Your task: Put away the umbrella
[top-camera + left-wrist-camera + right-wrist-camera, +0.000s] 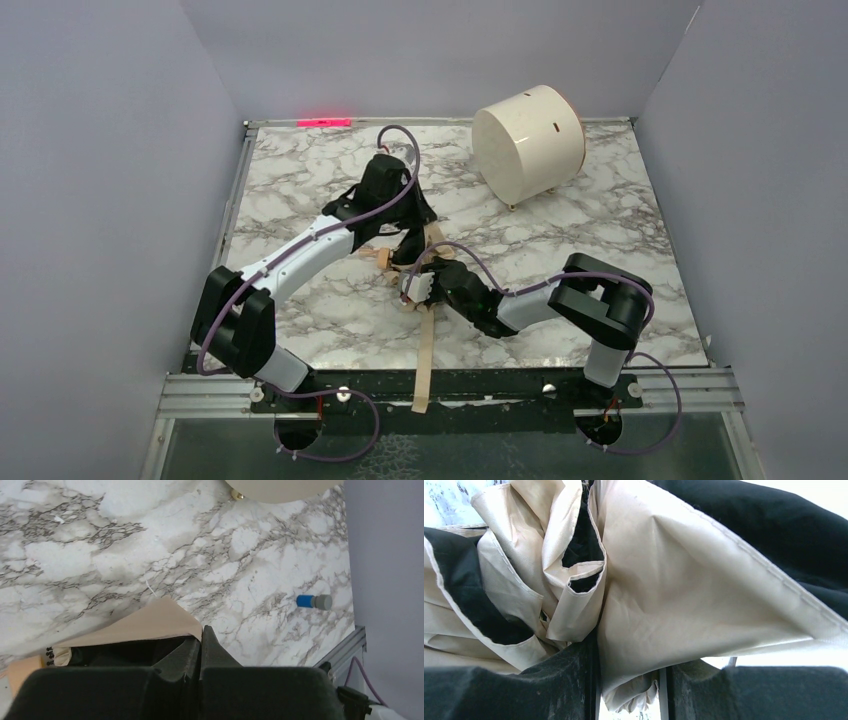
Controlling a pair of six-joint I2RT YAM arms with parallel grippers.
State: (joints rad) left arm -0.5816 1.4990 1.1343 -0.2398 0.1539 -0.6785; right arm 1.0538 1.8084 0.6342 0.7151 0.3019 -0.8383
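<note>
Right jaws pinched the beige fabric folding umbrella [664, 590]; left jaws pinched a raised edge of it.
Umbrella lay crumpled on the white marble desk [600, 200], its long tan strap [425, 360] trailing over the near edge.

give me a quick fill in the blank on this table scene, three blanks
The white cylindrical drum sits at the marble table's far ___ corner.
The beige fabric folding umbrella's long tan strap hangs over the table's ___ edge.
The small two-tone cylinder on the table is grey and ___.
Missing words: right, near, blue.
</note>
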